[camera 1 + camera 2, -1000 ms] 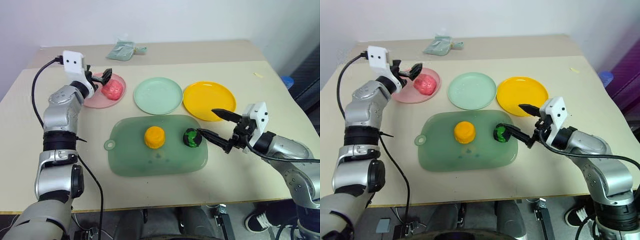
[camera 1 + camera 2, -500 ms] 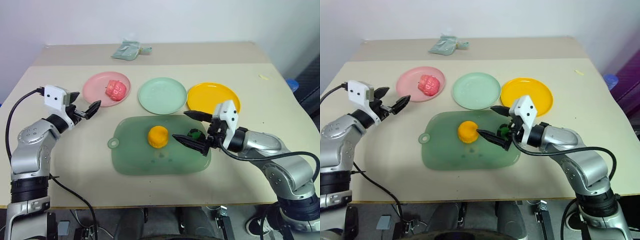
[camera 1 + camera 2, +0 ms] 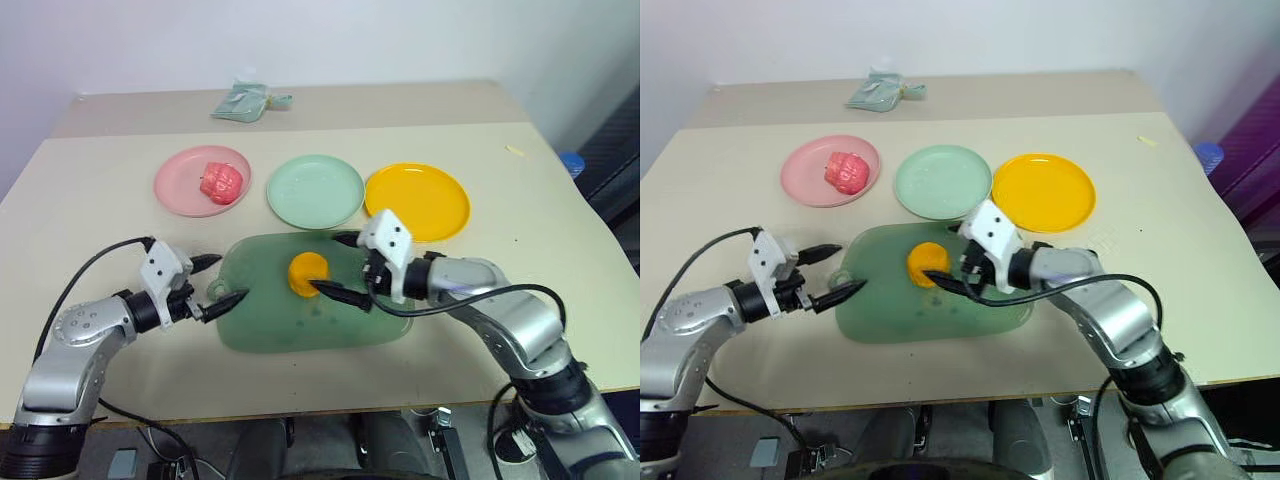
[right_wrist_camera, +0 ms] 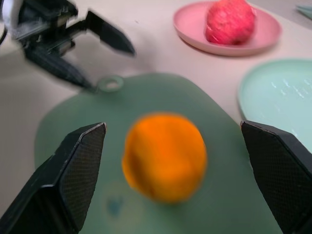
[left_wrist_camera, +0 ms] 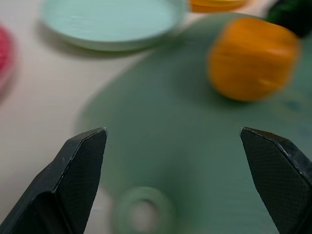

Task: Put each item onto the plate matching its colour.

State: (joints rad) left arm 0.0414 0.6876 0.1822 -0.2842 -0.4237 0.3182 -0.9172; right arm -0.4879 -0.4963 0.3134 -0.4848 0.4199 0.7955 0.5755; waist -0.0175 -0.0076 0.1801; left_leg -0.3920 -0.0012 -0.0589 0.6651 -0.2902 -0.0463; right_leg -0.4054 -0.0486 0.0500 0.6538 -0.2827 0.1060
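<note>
Resting on the green board [image 3: 300,330] at the tabletop's [image 3: 560,260] centre, the orange fruit [image 3: 308,273] sits between the two spread fingers of the right hand [image 3: 345,268], which are released and not seen touching it. The dark green ball [image 5: 292,12] lies on the same board to the right of the orange fruit, mostly hidden behind the right hand in the head views. The left hand [image 3: 222,280] hovers at the board's ring-handle end, its fingers also released and holding nothing. Beyond the board stand three plates in a row: the pink plate [image 3: 180,195] carrying the red-pink apple [image 3: 222,181], the mint green plate [image 3: 315,190] bare, and the yellow-orange plate [image 3: 418,200] bare. A pale green packet [image 3: 240,100] lies far behind the board, near the wall.
</note>
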